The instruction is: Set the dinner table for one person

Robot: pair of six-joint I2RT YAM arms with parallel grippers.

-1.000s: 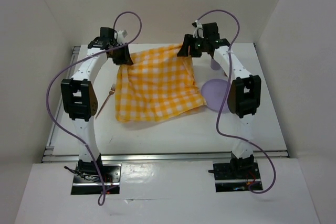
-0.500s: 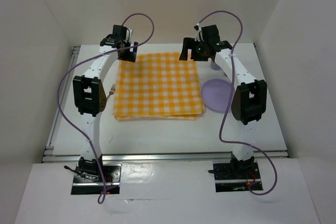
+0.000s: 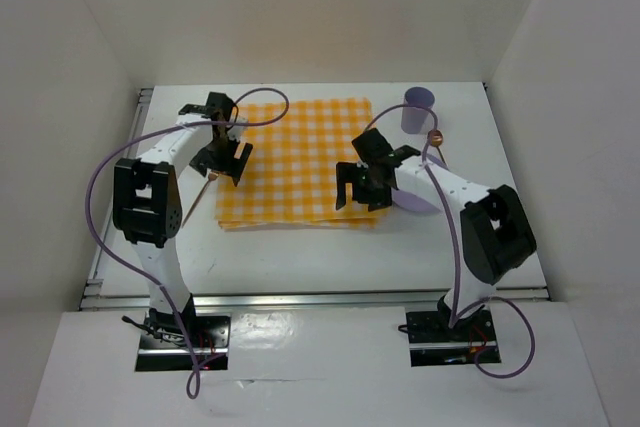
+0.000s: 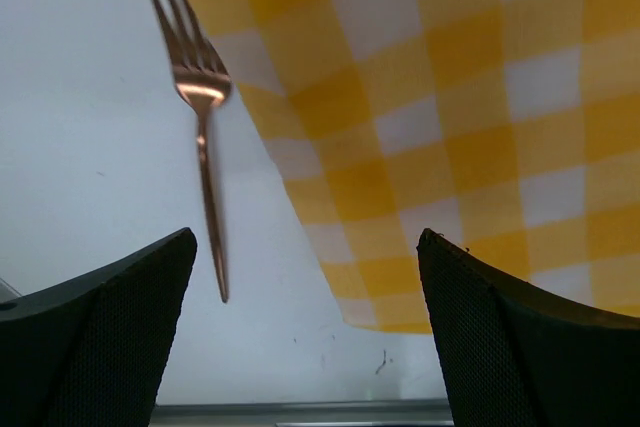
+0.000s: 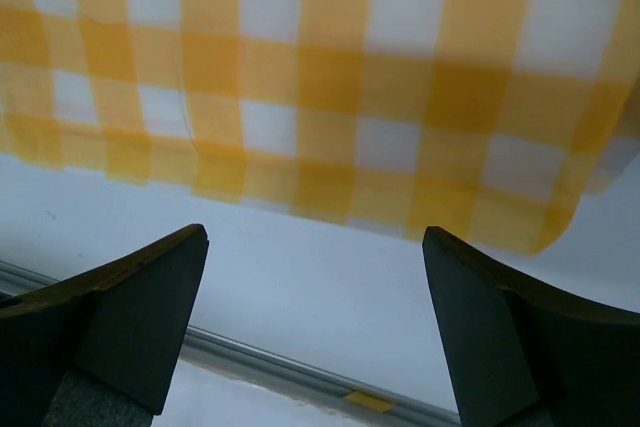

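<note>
Left gripper (image 4: 305, 247) and right gripper (image 5: 315, 237) are hovering spread and empty over the cloth (image 3: 300, 162), so its front corners are probably next.

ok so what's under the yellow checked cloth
The white dinner table shows around the checked cloth, which lies flat on it. The fork lies beside its edge, not under. Whatever the cloth covers cannot be seen.

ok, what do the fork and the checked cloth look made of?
Fork: probably metal, polished copper or rose-gold finish; it shows bright glints at the neck. Checked cloth: woven fabric, matte yellow and white; its edge lies soft and slightly wavy, apparently in layers.
</note>
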